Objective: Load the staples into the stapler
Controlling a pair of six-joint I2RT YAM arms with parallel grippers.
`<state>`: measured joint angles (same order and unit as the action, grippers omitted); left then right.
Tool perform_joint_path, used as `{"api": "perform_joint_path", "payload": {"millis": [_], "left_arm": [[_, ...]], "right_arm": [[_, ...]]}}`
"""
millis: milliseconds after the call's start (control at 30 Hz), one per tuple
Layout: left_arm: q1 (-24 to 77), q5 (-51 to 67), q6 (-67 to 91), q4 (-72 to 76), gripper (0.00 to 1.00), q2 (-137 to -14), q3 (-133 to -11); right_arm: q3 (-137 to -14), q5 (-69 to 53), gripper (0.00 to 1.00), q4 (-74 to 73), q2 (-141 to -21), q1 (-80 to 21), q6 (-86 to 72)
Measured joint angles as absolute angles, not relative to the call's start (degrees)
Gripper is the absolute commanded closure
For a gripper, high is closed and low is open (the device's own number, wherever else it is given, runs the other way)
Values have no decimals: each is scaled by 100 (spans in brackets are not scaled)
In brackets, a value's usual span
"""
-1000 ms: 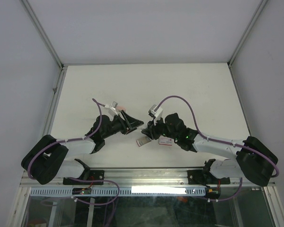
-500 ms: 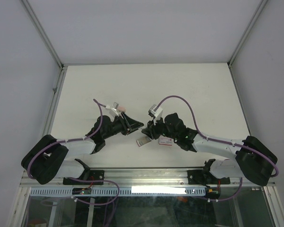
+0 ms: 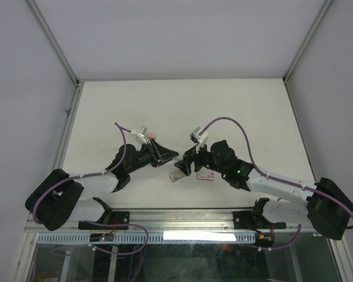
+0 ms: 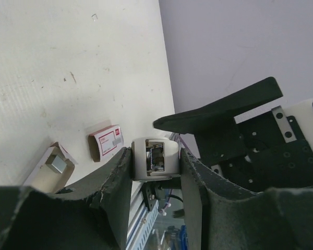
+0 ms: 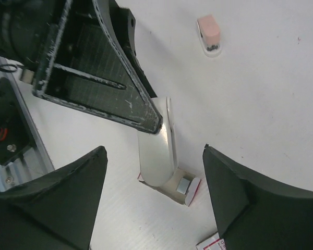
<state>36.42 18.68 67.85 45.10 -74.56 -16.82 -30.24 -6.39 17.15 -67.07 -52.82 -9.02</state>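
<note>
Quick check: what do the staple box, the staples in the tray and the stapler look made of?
The staple box looks like thin matte cardboard: red-and-white print, brown raw inside at its open end. The staples look metal, a silvery block with sheen. The stapler seems smooth off-white plastic with metal parts inside.

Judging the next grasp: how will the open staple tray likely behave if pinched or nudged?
The staple tray looks like thin open card, so it probably crushes under a firm pinch. Lying flat on the table, it should slide rather than tip. The staples fill only part of it and may shift if tilted.
</note>
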Motion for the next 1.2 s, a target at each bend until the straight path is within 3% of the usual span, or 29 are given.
{"api": "perform_joint_path", "payload": {"millis": [133,333,633,767,800,867,1133,1167,1200], "left_arm": [[3642,1922,6646,4591,98,-7255,-1616],[3645,2220,6329,4716,98,-6923,-1592],[3645,2674,5887,4803,97,-6414,-1592],[3645,2749,5795,4799,97,-6298,-1592],[3645,2764,5778,4799,97,-6281,-1592],[3645,2805,5749,4803,97,-6252,-1592],[3638,2803,5680,4759,97,-6158,-1592],[3638,2797,5677,4742,97,-6145,-1592],[3638,2794,5677,4729,96,-6136,-1592]], "right_arm": [[-3015,-716,16,1625,-6062,-5199,-1253],[-2915,-1831,14,1817,-5848,-4416,-2246],[-2849,-3741,25,2464,-6399,-4213,-3273],[-2849,-4141,51,2606,-6665,-4213,-3516],[-2851,-4169,63,2611,-6702,-4213,-3577],[-2862,-4206,99,2628,-6753,-4213,-3660],[-2862,-4233,100,2729,-6814,-4198,-3999],[-2862,-4233,82,2738,-6814,-4198,-4001],[-2862,-4235,59,2742,-6814,-4198,-4001]]}}
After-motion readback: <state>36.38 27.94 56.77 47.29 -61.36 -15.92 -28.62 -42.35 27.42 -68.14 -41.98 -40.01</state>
